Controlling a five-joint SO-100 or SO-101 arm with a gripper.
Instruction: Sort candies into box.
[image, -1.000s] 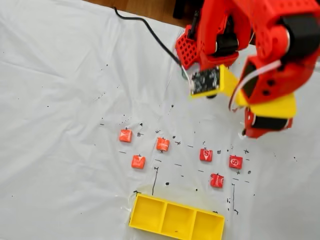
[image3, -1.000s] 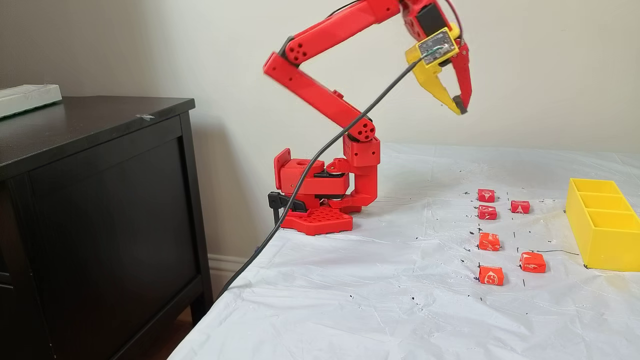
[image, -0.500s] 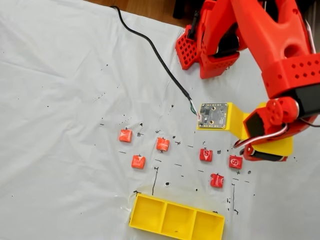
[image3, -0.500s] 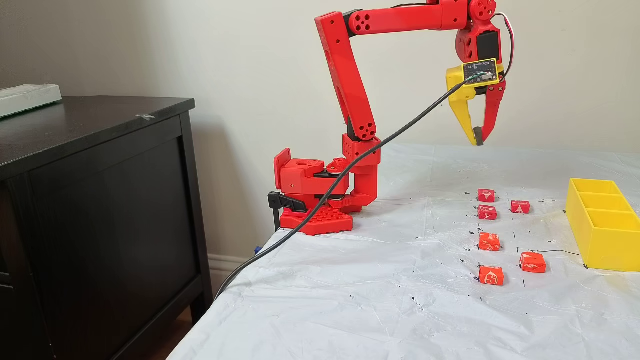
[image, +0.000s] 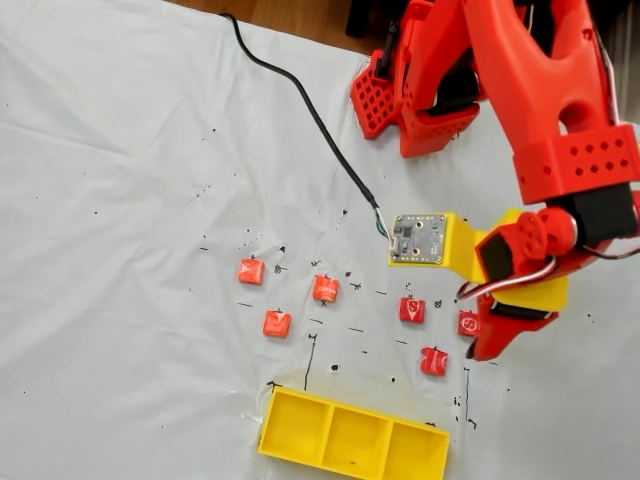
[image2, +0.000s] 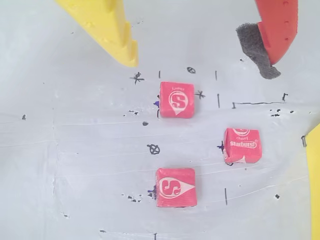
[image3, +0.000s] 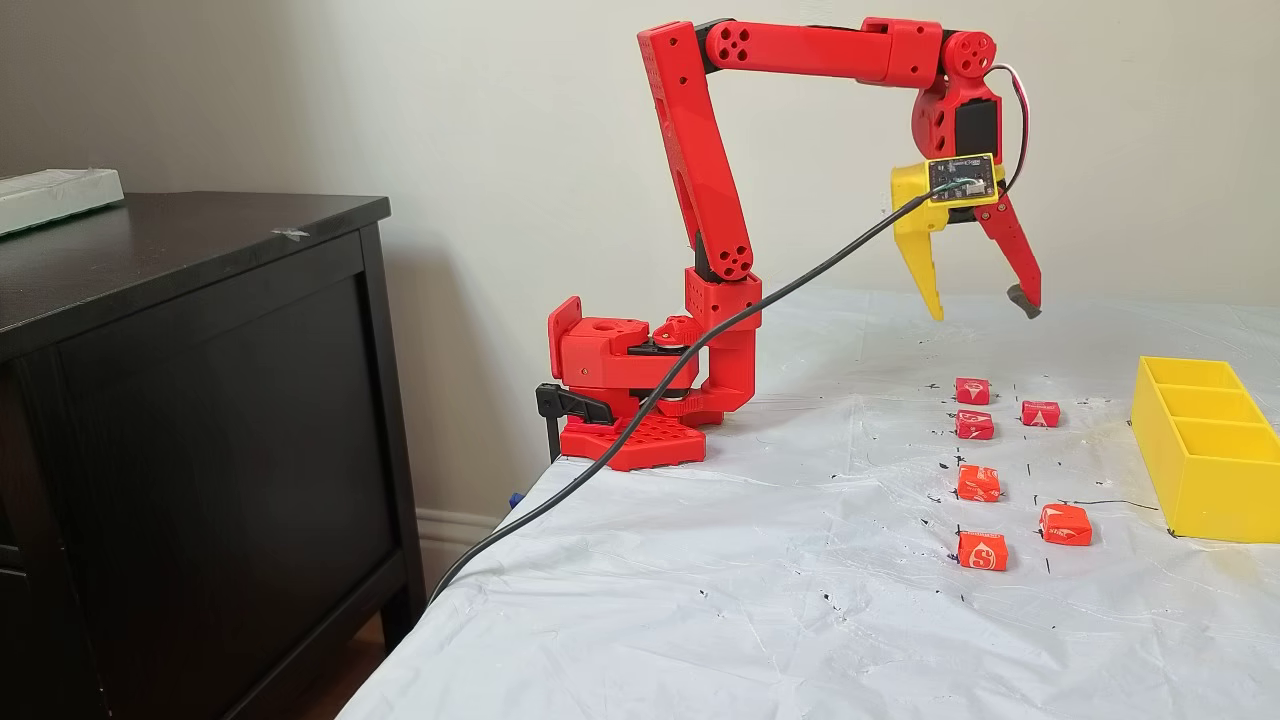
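In the fixed view from above, the yellow box (image: 352, 440) lies at the bottom edge on the white sheet (image: 120, 200), and all three of its square compartments hold nothing. Six candies lie outside it in two groups. The three orange ones sit to the left: one (image: 251, 271) farthest left, one (image: 277, 323) nearer the box, one (image: 326, 288) to their right. The three deeper red ones sit to the right: one (image: 412, 310), one (image: 434, 361) closest to the box, and one (image: 468, 323) partly under the red arm (image: 540, 90). A small circuit board (image: 418, 238) on a yellow plate rides on the arm, with a black cable (image: 300, 95) running from it.

In the wrist view, the gripper (image2: 200, 57) is spread wide, its yellow finger (image2: 112, 30) at upper left and its red finger (image2: 277, 25) with a grey pad at upper right, with nothing between them. Below lie three red candies: one (image2: 176, 99) under the gap, one (image2: 242, 145) to the right, one (image2: 175, 187) lowest. A sliver of the box shows at the right edge.

In the fixed view from the side, the gripper (image3: 982, 310) hangs open well above the sheet, over the far candies. The box (image3: 1200, 455) stands at the right, apart from every candy. A dark cabinet (image3: 200, 420) stands on the left.
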